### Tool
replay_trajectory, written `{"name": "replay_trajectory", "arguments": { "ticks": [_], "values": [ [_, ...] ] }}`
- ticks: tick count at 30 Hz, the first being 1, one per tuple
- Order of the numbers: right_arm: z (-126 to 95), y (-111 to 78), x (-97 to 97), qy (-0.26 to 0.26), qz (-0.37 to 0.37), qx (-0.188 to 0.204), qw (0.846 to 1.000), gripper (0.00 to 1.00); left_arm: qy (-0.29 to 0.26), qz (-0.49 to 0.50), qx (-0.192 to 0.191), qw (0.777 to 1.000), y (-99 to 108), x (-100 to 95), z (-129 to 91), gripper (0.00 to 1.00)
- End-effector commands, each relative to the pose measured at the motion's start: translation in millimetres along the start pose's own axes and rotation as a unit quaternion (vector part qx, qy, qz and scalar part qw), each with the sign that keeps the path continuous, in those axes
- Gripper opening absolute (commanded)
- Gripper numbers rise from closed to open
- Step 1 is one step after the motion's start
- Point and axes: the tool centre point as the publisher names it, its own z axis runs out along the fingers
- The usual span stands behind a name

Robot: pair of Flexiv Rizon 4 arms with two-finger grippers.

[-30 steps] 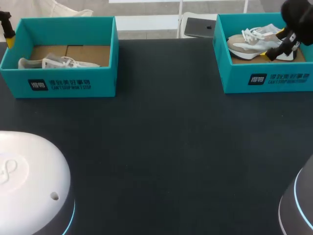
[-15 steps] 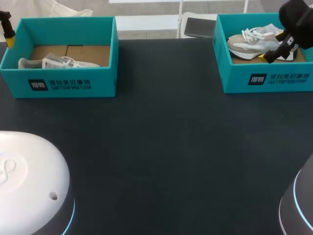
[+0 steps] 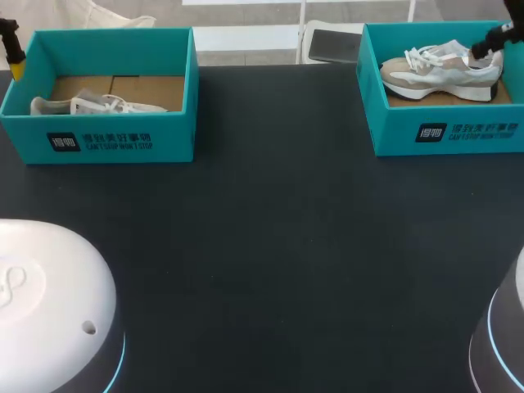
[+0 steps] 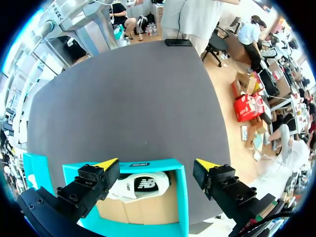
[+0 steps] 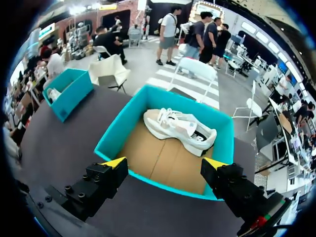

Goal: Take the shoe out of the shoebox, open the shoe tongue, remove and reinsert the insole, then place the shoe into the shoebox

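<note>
The right tool (image 5: pixel 164 163) has lifted off the shoe (image 3: pixel 442 70) and pulled back, fingers spread and holding nothing. The shoe is therefore not yet out, and the grasp likely needs another try. The shoe sits in the right box (image 3: pixel 446 131) at the desk's (image 3: pixel 270 246) far corner: white and beige, laces up, toe toward the middle. The left tool (image 4: pixel 155 165) hangs spread above the left box (image 3: pixel 106 139).

Front wall of left shoebox (image 3: pixel 173 137): we logged a dark logo patch with dark lettering beside it. Right shoebox (image 3: pixel 395 135): same marking. Shoe (image 4: pixel 140 185) in left shoebox carried a side logo. Wording not transcribed.
</note>
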Motion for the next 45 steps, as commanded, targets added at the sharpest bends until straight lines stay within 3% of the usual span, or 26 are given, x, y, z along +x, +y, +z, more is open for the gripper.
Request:
{"name": "replay_trajectory", "arguments": {
  "ticks": [1,6,9,24,28,30,35,45],
  "values": [
    [46.1,28.1,-32.5,0.005,0.032,0.046,0.998,1.0,0.001,0.0,0.0,1.0,-0.4,0.6,-0.3,1.0],
    [71.8,41.4,-55.3,-0.008,0.082,0.071,0.994,1.0,0.001,0.0,0.0,1.0,-0.4,0.6,-0.3,1.0],
    [87.3,38.9,-70.2,-0.06,0.151,0.096,0.982,1.0,0.001,0.0,0.0,1.0,-0.4,0.6,-0.3,1.0],
    [87.3,38.9,-70.2,-0.06,0.151,0.096,0.982,1.0,0.001,0.0,0.0,1.0,-0.4,0.6,-0.3,1.0],
    [111.1,26.6,-86.1,-0.077,0.217,0.143,0.963,1.0,0.001,0.0,0.0,1.0,-0.4,0.6,-0.3,1.0],
    [118.1,28.1,-95.0,-0.092,0.228,0.143,0.959,1.0,0.001,0.0,0.0,1.0,-0.4,0.6,-0.3,1.0],
    [140.1,29.1,-116.1,-0.115,0.222,0.201,0.947,1.0,0.001,0.0,0.0,1.0,-0.4,0.6,-0.3,1.0],
    [178.2,36.7,-140.0,-0.098,0.251,0.224,0.936,1.0,0.001,0.0,0.0,1.0,-0.4,0.6,-0.3,1.0]
  ]
}}
